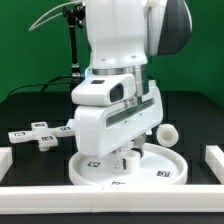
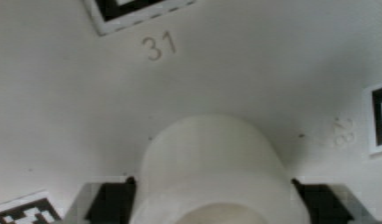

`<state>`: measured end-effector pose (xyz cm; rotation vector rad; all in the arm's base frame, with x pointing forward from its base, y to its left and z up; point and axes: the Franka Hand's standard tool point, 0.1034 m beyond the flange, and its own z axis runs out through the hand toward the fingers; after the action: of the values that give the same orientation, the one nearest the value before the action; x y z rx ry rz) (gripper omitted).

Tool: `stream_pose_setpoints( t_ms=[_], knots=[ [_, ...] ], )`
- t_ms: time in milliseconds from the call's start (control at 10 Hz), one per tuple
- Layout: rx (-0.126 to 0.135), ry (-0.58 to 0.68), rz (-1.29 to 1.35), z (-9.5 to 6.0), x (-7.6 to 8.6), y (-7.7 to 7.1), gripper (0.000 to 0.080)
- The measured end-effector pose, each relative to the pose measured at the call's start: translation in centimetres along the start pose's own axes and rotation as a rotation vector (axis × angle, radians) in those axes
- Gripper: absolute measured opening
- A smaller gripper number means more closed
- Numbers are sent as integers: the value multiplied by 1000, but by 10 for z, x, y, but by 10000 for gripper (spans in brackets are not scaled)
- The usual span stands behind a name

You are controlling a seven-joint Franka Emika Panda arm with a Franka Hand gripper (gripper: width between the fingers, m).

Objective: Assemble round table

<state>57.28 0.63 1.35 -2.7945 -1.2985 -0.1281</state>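
1. The arm (image 1: 115,40) reaches straight down over the middle of the desk (image 1: 192,108), and its white hand fills the middle of the exterior view
2. The fingers (image 2: 113,200) are clamped on the cylinder leg (image 2: 209,165): in the wrist view a dark pad presses against each side of the leg's rounded white body, with no gap showing on either side
3. The cylinder leg (image 1: 128,157) stands upright below the hand, over the inner part of the round disc (image 1: 85,173); whether its lower end touches the disc surface I cannot tell
4. The round disc lies flat on the desk at the front, rim upward, directly under the hand. In the wrist view its pale surface (image 2: 259,70) carries black-and-white tags (image 2: 143,10) around the leg, one with the number 31 printed beside it
5. The cross-shaped base (image 1: 35,133) lies on the desk at the exterior view's left, apart from the disc and untouched by the fingers
6. Plain white border blocks (image 1: 213,158) stand along the desk's edges at the exterior view's left, right and front
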Motion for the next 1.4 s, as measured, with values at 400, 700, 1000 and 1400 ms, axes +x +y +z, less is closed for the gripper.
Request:
stream_pose_setpoints(
  t_ms=[400, 700, 1000, 1400],
  knots=[
    [13, -3, 58, 3, 25, -15, 407],
    [14, -3, 63, 3, 31, -20, 409],
    [14, -4, 60, 3, 30, -19, 509],
    [2, 5, 94, -9, 33, -19, 647]
  ],
)
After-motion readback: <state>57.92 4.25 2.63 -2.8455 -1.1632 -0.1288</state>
